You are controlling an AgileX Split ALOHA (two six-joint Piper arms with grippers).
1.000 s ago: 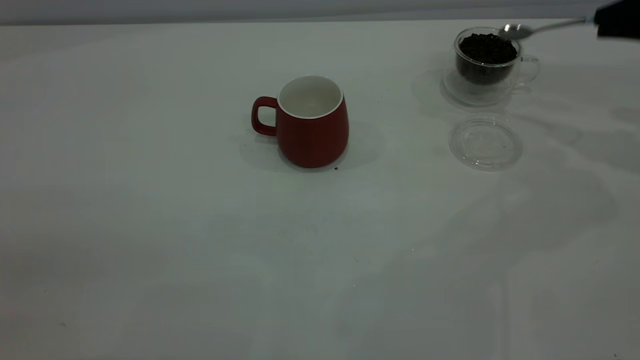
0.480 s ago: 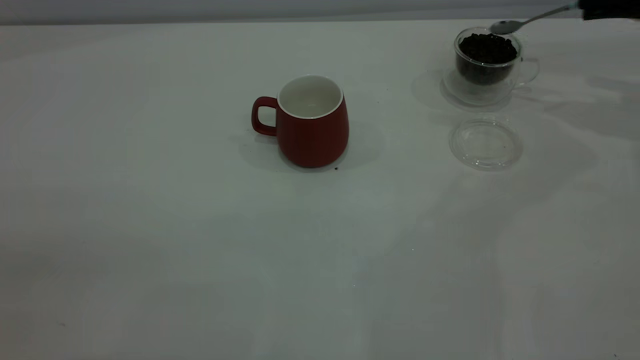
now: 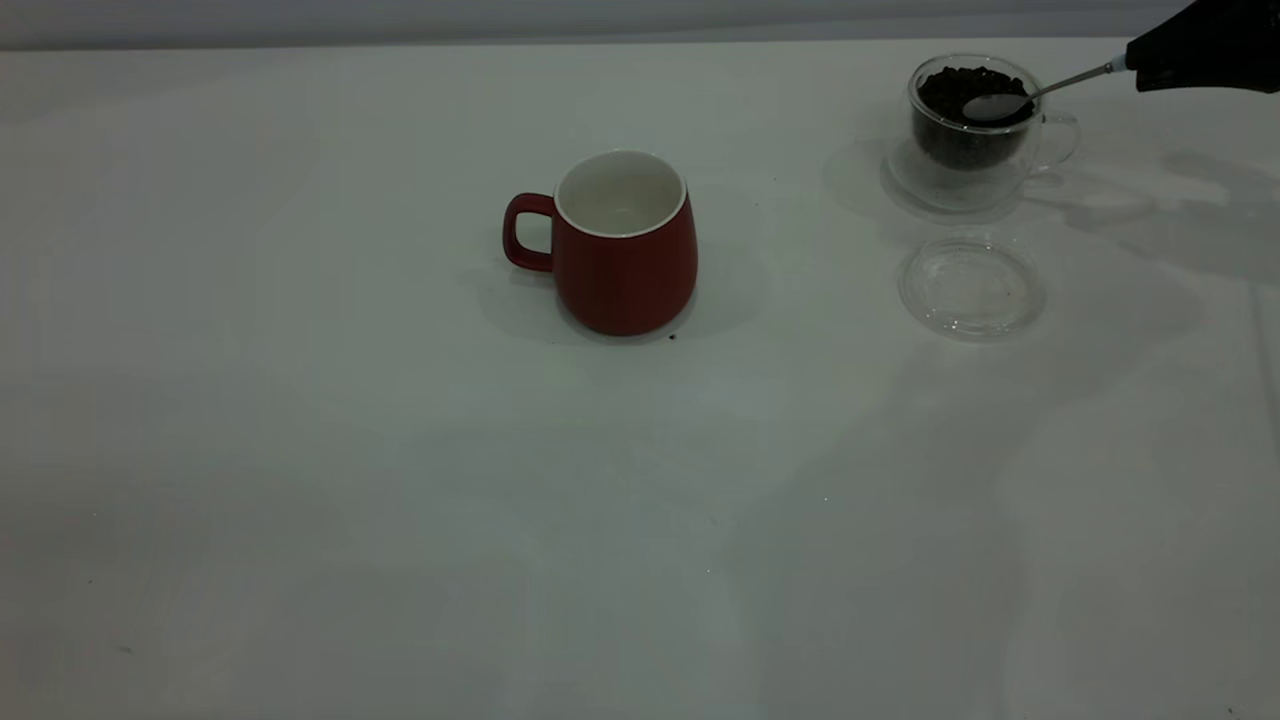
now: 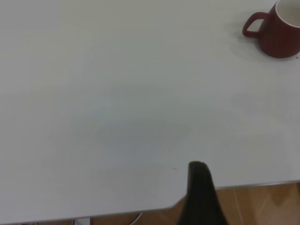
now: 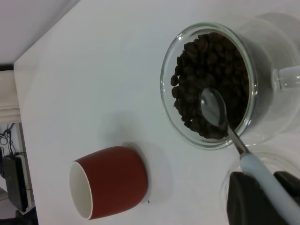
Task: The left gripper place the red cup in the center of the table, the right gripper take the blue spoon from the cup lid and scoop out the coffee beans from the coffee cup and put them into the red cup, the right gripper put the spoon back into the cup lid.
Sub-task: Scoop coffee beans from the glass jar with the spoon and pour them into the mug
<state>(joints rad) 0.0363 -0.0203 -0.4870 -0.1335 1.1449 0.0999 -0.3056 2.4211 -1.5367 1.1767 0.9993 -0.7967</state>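
right end effector (image 3: pixel 1135 62) grasping spoon (image 3: pixel 1000 104) | bowl over coffee beans (image 5: pixel 211 89) | left end effector (image 4: pixel 201 197): grip unclear

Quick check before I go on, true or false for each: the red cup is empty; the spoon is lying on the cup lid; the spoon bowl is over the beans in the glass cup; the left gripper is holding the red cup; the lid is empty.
1. The red cup is empty. True: its white inside shows no beans.
2. The spoon lies on the cup lid. False: the right gripper holds it.
3. The spoon bowl is over the coffee beans in the glass coffee cup. True.
4. The left gripper holds the red cup. False: it is far from the cup.
5. The lid is empty. True.
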